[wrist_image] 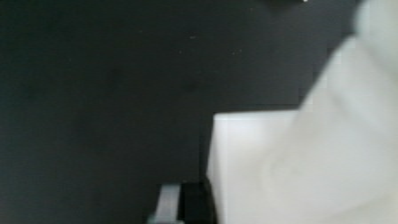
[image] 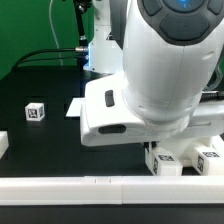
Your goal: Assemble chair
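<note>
In the exterior view my arm's big white body (image: 160, 60) fills the middle and hides the gripper's jaws. Under it, at the lower right, white chair parts with black-and-white tags (image: 166, 160) lie on the black table, with another tagged part (image: 211, 160) beside them. A small white tagged cube (image: 36, 111) stands alone on the exterior view's left. In the wrist view a blurred white chair slab (wrist_image: 285, 170) lies very close, and one grey finger (wrist_image: 171, 205) shows beside its edge. The jaws most likely hold this slab.
A long white border rail (image: 60, 185) runs along the table's front edge. A short white piece (image: 3, 145) sits at the exterior view's far left. A flat white sheet corner (image: 75, 107) lies behind the arm. Black cables (image: 50, 52) run across the back.
</note>
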{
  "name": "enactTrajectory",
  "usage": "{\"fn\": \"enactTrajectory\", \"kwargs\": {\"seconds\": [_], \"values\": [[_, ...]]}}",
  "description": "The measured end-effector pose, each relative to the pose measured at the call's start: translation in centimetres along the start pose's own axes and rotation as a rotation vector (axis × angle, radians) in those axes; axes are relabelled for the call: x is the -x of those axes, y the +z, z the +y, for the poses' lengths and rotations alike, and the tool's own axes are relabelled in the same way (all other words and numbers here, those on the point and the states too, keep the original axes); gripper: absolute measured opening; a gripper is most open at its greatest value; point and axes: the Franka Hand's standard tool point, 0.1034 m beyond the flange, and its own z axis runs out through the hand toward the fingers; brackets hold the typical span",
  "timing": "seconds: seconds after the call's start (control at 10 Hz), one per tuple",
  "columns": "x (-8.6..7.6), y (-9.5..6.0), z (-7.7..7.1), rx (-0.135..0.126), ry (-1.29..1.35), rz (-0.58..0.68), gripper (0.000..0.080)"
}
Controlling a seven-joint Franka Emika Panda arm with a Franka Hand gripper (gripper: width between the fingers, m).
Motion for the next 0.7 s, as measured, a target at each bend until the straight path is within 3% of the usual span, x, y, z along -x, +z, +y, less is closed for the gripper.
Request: {"fn": "enactTrajectory", "kwargs": {"seconds": [0.1,0.2,0.4,0.5,0.6,0.7], "values": [[0.0,0.0,0.1,0.0,0.005,0.002,0.0127],[0.0,0.0,0.1,0.0,0.006,0.002,0.0127],[0.0,0.0,0.2,-0.001,0.008,0.002,0.0446],[-0.1,-0.5,0.2,-0.003,0.019,0.01,0.0446],[0.1,-1.0,0.6,-0.01,0.029,-0.005,0.0598],[0.1,-1.8,1.2,-0.016,0.034,-0.007,0.0633]]}}
